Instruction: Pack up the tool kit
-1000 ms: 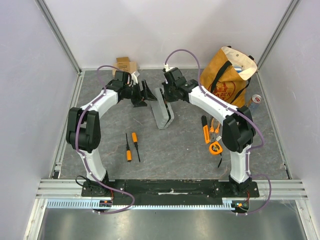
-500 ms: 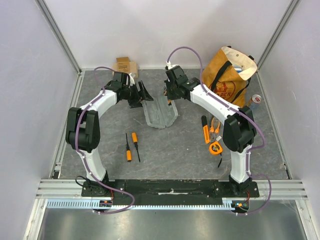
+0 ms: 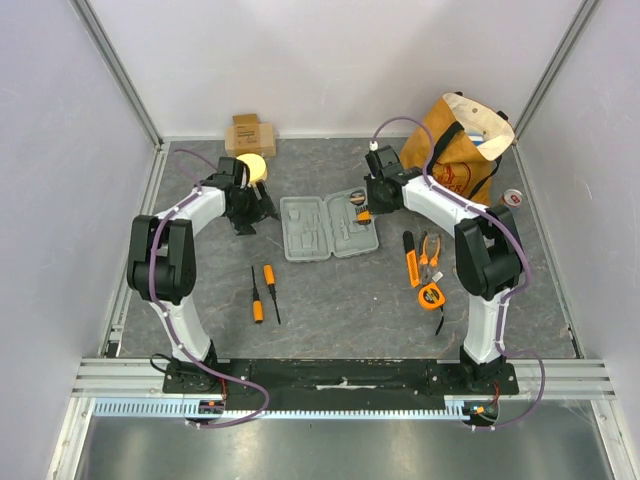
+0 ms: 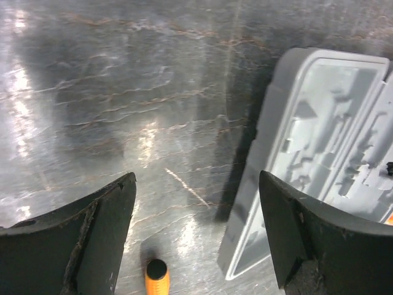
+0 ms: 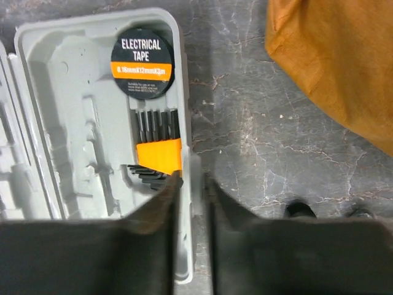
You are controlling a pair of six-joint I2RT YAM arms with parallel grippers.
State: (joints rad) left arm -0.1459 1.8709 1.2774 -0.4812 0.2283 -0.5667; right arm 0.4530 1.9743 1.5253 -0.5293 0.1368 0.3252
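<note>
The grey tool kit case (image 3: pixel 329 228) lies open and flat in the middle of the table, its moulded slots facing up. Its right half holds a roll of electrical tape (image 5: pixel 141 61) and hex keys in an orange holder (image 5: pixel 158 153). My right gripper (image 3: pixel 365 212) is shut on the case's right rim (image 5: pixel 191 184), one finger inside and one outside. My left gripper (image 3: pixel 246 215) is open and empty over bare table, left of the case (image 4: pixel 325 141). Two orange-and-black screwdrivers (image 3: pixel 262 292) lie near the front left; one handle tip (image 4: pixel 156 276) shows below the left fingers.
An orange knife (image 3: pixel 410 260), pliers (image 3: pixel 431 250) and a tape measure (image 3: pixel 432 296) lie to the right of the case. The orange-brown tote bag (image 3: pixel 458 150) stands at the back right. A tan cardboard box (image 3: pixel 248 133) and a yellow round object (image 3: pixel 252 167) sit at the back left.
The case stood folded on edge between both grippers; it now lies open flat. My right gripper swung right with the rim. My left gripper drew back left.
</note>
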